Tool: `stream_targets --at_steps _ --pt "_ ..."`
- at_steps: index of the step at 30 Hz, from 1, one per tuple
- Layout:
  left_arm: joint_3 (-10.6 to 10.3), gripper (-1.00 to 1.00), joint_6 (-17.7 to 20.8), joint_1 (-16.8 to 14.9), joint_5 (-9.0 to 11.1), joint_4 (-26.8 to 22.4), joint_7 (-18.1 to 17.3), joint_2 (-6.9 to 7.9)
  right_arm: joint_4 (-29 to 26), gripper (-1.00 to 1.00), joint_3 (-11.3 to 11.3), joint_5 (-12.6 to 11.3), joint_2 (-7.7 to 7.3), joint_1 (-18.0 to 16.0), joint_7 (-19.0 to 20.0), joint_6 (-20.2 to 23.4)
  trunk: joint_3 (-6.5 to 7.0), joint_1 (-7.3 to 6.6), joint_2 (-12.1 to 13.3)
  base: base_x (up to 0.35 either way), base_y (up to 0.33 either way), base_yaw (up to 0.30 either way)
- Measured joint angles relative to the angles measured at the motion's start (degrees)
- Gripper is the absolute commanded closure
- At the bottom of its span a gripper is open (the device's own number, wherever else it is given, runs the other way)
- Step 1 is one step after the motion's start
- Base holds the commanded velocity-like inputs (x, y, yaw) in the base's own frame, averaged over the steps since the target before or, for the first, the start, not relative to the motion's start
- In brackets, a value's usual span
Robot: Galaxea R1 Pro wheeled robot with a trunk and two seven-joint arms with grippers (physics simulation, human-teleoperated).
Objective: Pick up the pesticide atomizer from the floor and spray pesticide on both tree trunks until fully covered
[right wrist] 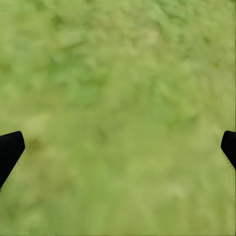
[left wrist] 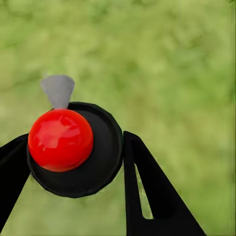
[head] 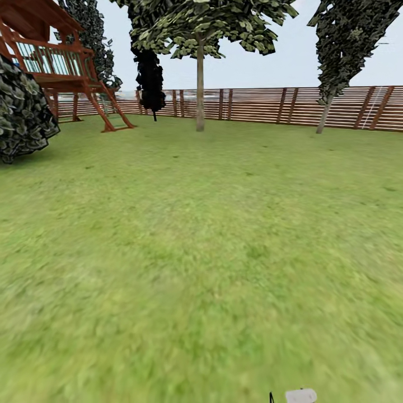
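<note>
Broadly, the scene is taken up by the garden floor [head: 201, 263], a wide blurred green lawn that is closed at the far side by a brown slatted fence [head: 263, 105]. A wooden play structure [head: 61, 61] is seen at the far left, beside a dark bush [head: 22, 112]. Two trees with pale trunks are seen in front of the fence: one tree trunk [head: 200, 89] near the middle of the head view and a second, leaning trunk [head: 324, 115] further to the robot's right; both are well apart from the robot. A black-leaved tree [head: 150, 78] is set between the play structure and the middle tree. In the left wrist view, the pesticide atomizer [left wrist: 76, 150] is seen as a dark round body with a red ball and a grey nozzle on top, and it is pinched between the two black fingers of the left gripper [left wrist: 73, 162], clear of the grass. The right gripper [right wrist: 118, 147] is spread wide over bare grass, with nothing between its fingers. The pick-up step is judged to be done, and the approach to the trees is judged to be in hand. For the next move, the base is to be driven toward the nearer trunk, and the nozzle is to be aimed at the bark before spraying is begun.
</note>
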Motion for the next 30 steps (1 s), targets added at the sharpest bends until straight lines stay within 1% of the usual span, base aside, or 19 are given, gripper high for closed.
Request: stream_targets --at_steps 30 --pt "0.0 1.0 0.0 0.0 0.0 0.02 0.0 0.0 0.0 -1.0 0.0 0.0 0.0 0.0 0.02 0.0 0.0 0.0 0.0 0.338 0.0 0.0"
